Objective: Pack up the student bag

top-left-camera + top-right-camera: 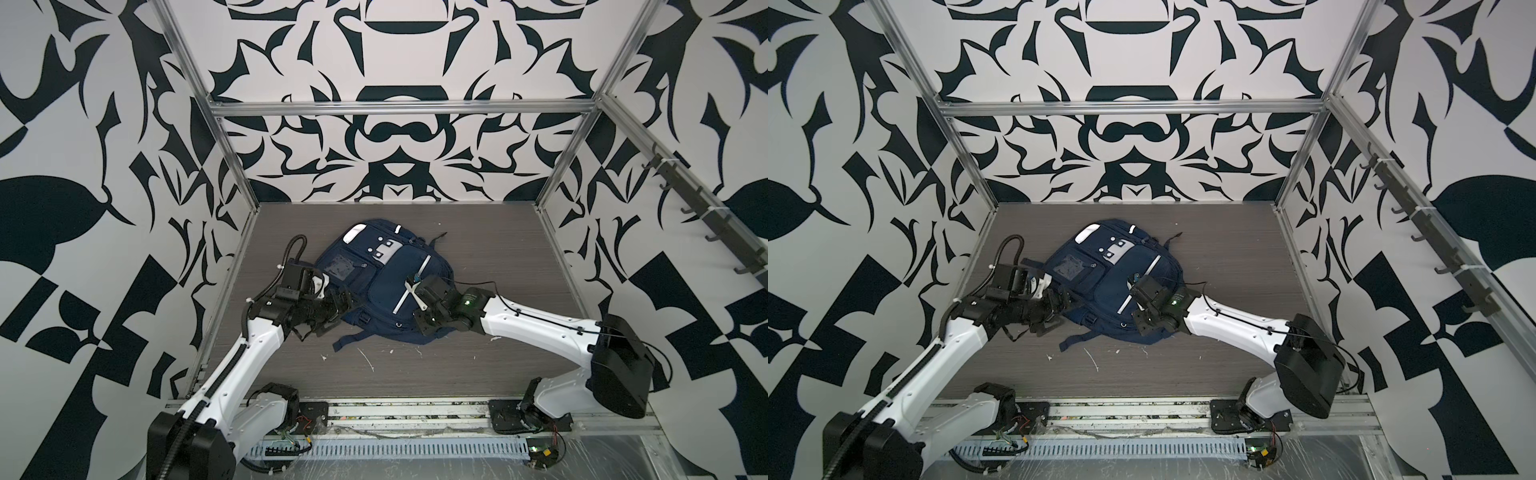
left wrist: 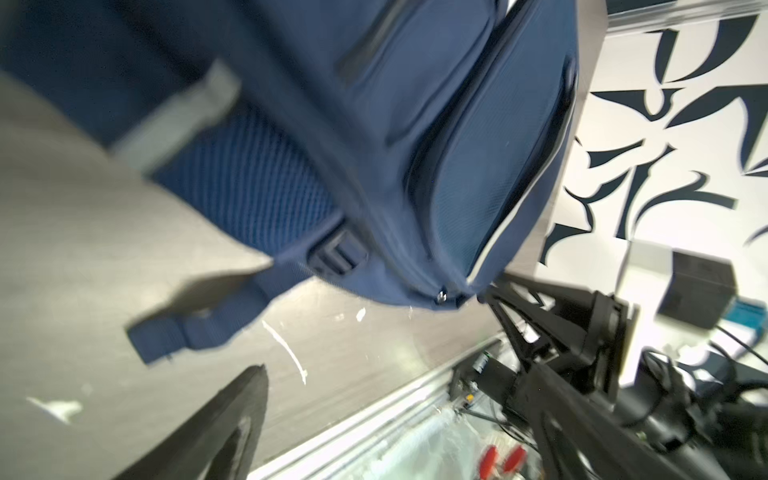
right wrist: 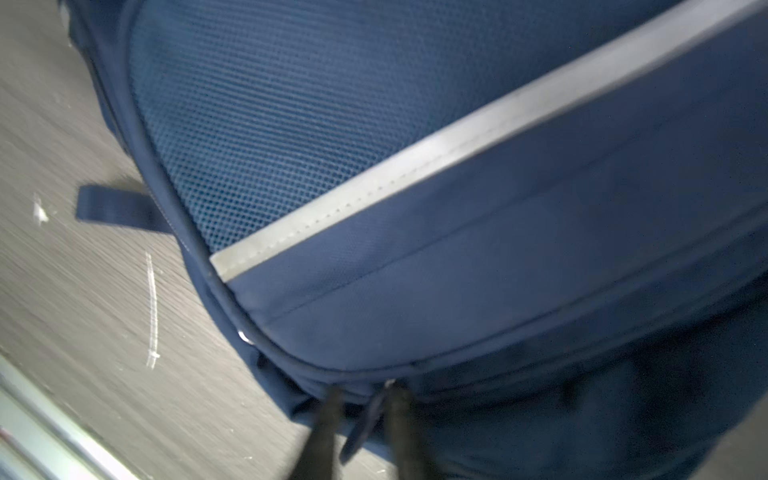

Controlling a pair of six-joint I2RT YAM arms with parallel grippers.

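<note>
The navy woven student bag (image 1: 374, 291), mesh-panelled with grey reflective stripes (image 3: 457, 137), lies on the wood-grain worktop (image 1: 457, 353). The left hand (image 1: 332, 316) is spread wide; the right hand (image 3: 363, 411) is slightly spread astride a zip pull (image 3: 356, 436).

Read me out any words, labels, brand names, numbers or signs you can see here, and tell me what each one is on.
No readable text anywhere.
Student bag, grey patch: only small dark squares, no letters.
Clear pocket on the bag: too small and glary to tell whether anything is written inside.
Walls: abstract dark shapes, not writing.
</note>
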